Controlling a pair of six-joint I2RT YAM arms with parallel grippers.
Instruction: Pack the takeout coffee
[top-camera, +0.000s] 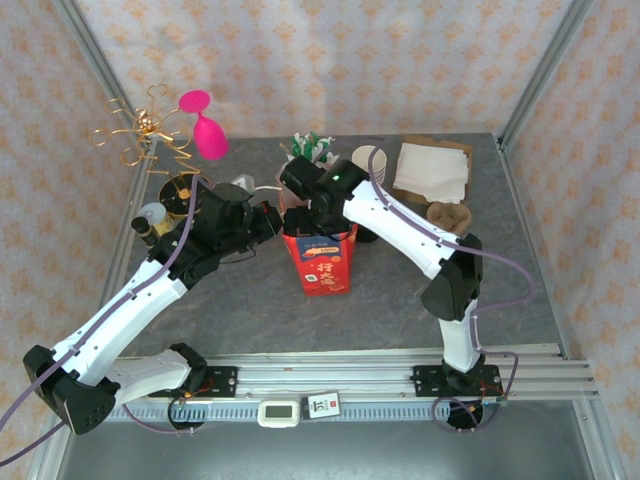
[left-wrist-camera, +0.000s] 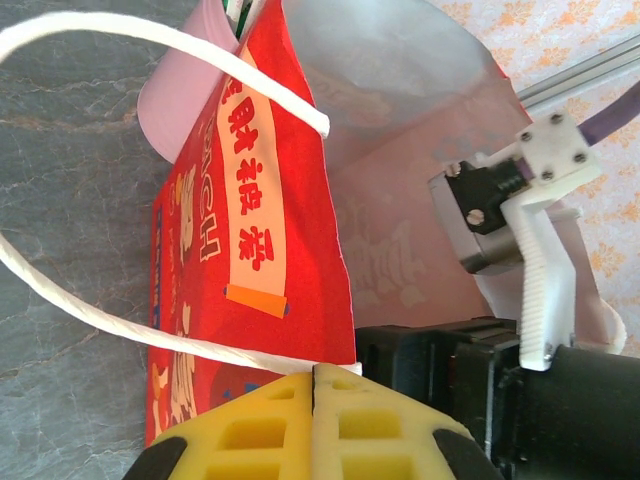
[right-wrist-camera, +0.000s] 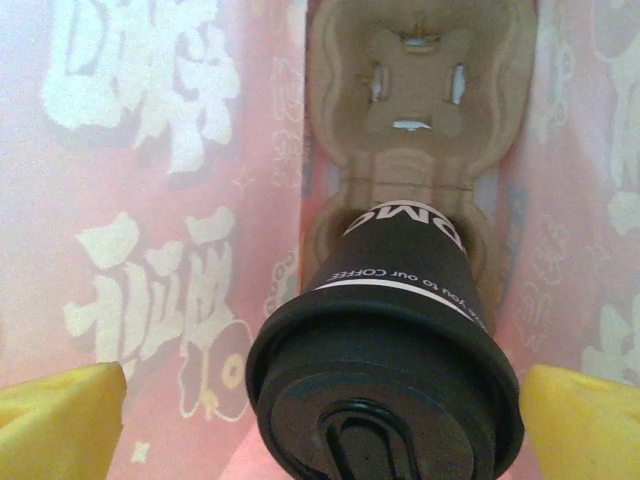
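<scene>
**Step in hand: placing the cup in the bag.** The coffee cup (right-wrist-camera: 395, 290), dark with a black lid, stands upright in the near socket of a cardboard carrier (right-wrist-camera: 415, 130) at the bottom of the red bag (top-camera: 322, 262). The far socket is vacant. The bag stands on the desk (top-camera: 400, 300) between the two arms.

**Hand states.**
- Right hand (right-wrist-camera: 320, 425): released. It is lowered into the bag mouth, directly above the lid. Its yellow fingertips (right-wrist-camera: 60, 420) are spread wide, one on each side of the cup, touching neither cup nor lid.
- Left hand (left-wrist-camera: 313, 405): clenched on the bag's rim beside a white rope handle (left-wrist-camera: 120, 40), holding the mouth open.

**Next move (judgement).** The cup appears seated, so the right hand should be lifted straight up, fingers kept apart to clear the lid and the bag walls. The left hand should keep its hold until the right hand is clear.

**Count.**
- Coffee cups: two
- Bag: one
- Carrier in bag: one, two sockets
- Pink cup (top-camera: 207, 133): one
- Stack of lidless cups (top-camera: 368, 160): one
- Napkin pile (top-camera: 432, 170): one
</scene>
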